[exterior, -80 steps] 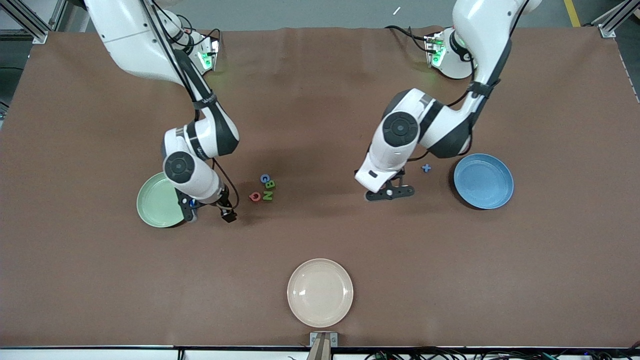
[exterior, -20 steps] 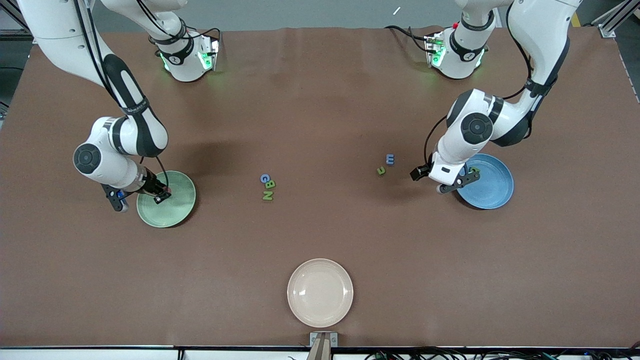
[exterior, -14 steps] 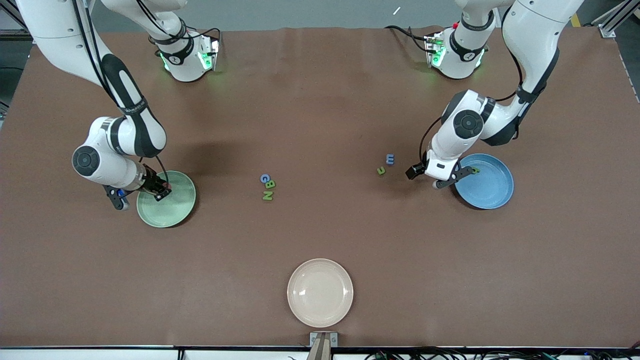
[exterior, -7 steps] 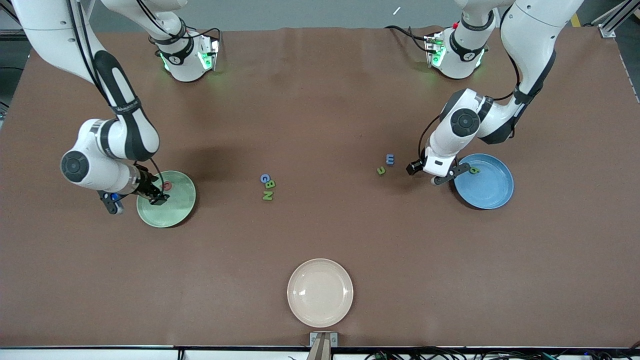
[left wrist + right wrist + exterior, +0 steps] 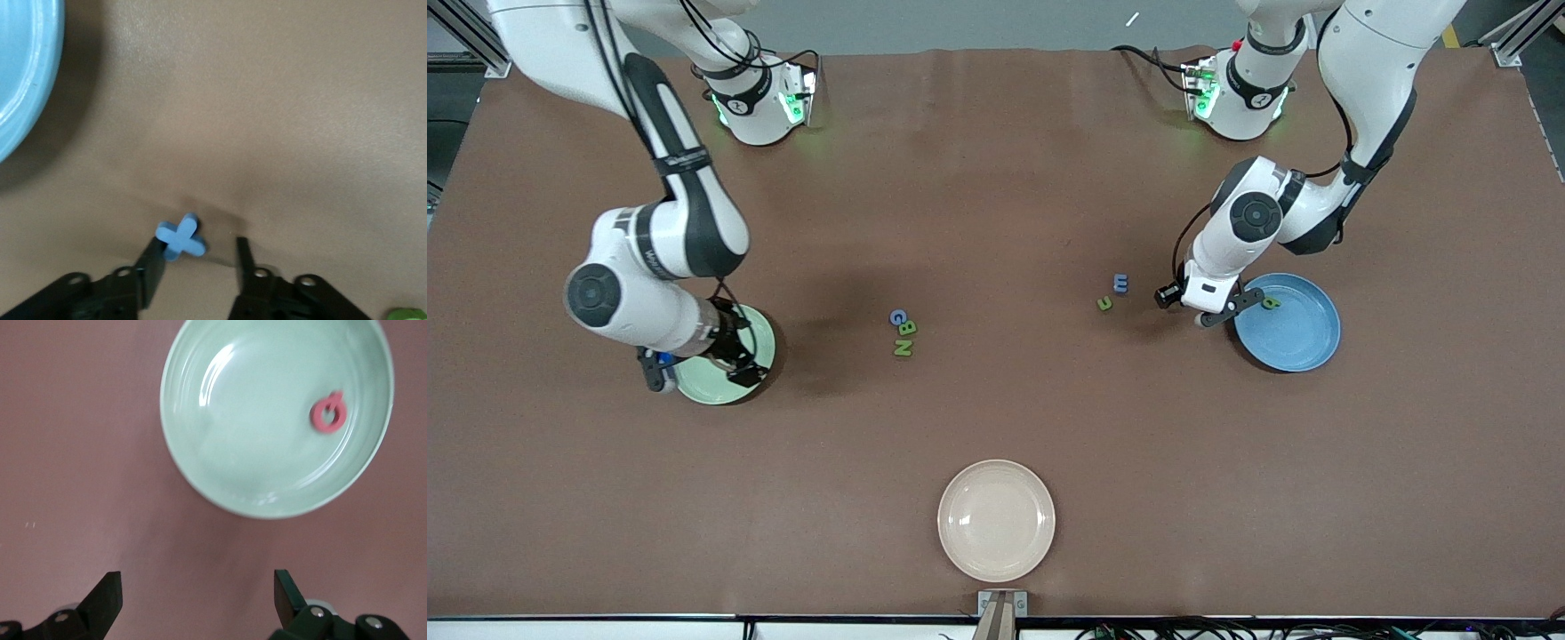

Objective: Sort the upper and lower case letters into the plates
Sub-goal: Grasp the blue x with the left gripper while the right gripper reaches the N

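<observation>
We see the left gripper (image 5: 197,250), at the blue plate's (image 5: 1294,333) nine o'clock, straddling a featherlight, squashy blue letter (image 5: 180,238), not yet clamped; we'd pinch its edges. The right gripper (image 5: 197,600) gapes over the green plate's (image 5: 220,453) edge.

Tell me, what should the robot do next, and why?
Probably close the left pincer a bit more on the blue letter: the letter sits between its fingers on the table beside the blue plate, not yet gripped. The right pincer, open, has dropped the red letter in the green plate.

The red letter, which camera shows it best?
The right wrist view: the red letter lies plainly in the green plate. In the front view the right arm hides it; the left wrist view does not show it.
</observation>
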